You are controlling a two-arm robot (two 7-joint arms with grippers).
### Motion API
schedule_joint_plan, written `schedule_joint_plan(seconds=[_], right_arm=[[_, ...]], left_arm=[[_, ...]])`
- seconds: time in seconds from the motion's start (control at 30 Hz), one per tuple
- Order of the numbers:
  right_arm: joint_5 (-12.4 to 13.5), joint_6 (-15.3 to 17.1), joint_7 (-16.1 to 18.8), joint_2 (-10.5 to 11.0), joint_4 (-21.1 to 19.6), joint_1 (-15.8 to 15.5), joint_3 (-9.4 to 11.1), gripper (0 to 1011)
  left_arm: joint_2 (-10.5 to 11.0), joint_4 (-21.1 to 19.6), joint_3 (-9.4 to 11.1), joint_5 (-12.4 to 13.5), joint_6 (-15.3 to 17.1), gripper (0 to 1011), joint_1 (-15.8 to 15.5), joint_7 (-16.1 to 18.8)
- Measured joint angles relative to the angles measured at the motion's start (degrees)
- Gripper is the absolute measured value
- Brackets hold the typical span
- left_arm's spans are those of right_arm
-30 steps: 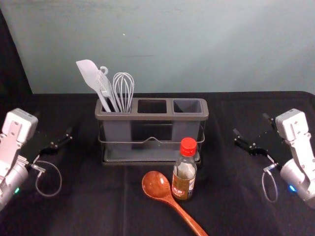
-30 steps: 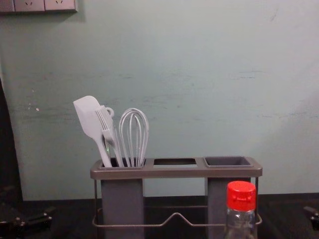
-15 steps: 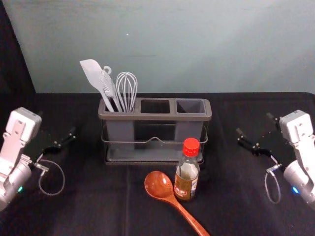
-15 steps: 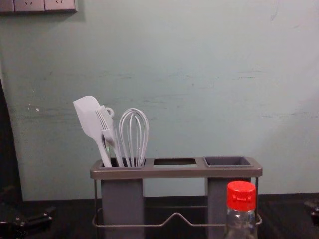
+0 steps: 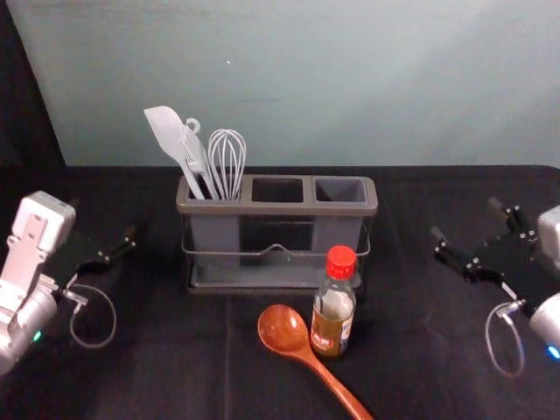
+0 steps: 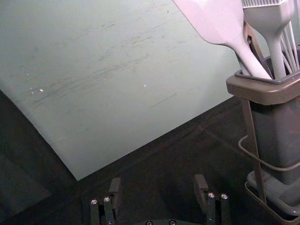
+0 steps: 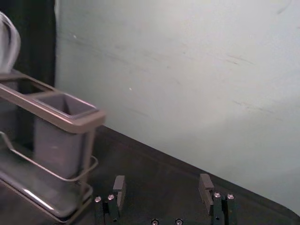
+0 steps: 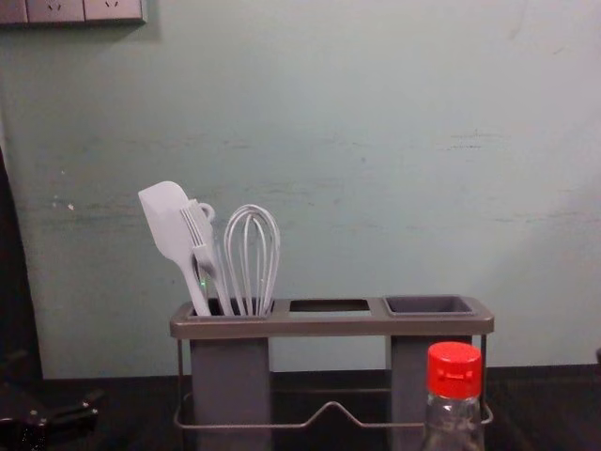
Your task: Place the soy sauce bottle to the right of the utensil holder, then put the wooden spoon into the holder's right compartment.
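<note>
The soy sauce bottle [image 5: 333, 302], red-capped, stands upright in front of the utensil holder's [image 5: 276, 208] right part; its cap [image 8: 454, 369] overlaps that part in the chest view. Left of the bottle lies the wooden spoon [image 5: 283, 330], bowl away from me and handle toward the near edge. The holder's middle and right compartments are empty. Well right of the holder, my right gripper [image 5: 468, 219] is open with nothing between its fingers, likewise in the right wrist view [image 7: 162, 190]. My left gripper [image 5: 105, 236] stays at the left, open and empty in the left wrist view [image 6: 157, 190].
A white spatula [image 5: 166, 138], a brush and a whisk [image 5: 227, 157] stand in the holder's left compartment and rise above its rim. Behind the black-covered table [image 5: 175, 376] is a pale wall [image 5: 350, 79]. Dark cloth hangs at the far left.
My right gripper and arm have shifted outward to the right, nearly leaving the chest view. The head view has shifted slightly. Bottle, spoon and holder stand as before.
</note>
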Motion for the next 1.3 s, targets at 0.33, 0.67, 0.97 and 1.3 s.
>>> schedule_joint_plan(seconds=[0.33, 0.67, 0.97, 1.3], right_arm=[[7.62, -4.15, 7.83, 3.63, -5.07, -7.29, 4.54, 1002], [13.69, -3.32, 18.77, 6.86, -8.51, -10.48, 5.44, 1002], [15.66, -2.22, 24.50, 5.43, -9.11, -9.44, 4.08, 1003], [15.90, -0.32, 28.75, 2.56, -7.79, -6.48, 2.08, 1002]], left_arm=[[0.00, 0.00, 0.00, 0.00, 0.00, 1011, 0.00, 0.00], [0.00, 0.00, 0.00, 0.00, 0.00, 1011, 0.00, 0.00], [0.00, 0.00, 0.00, 0.00, 0.00, 1011, 0.00, 0.01], [0.00, 0.00, 0.00, 0.00, 0.00, 1011, 0.00, 0.00]])
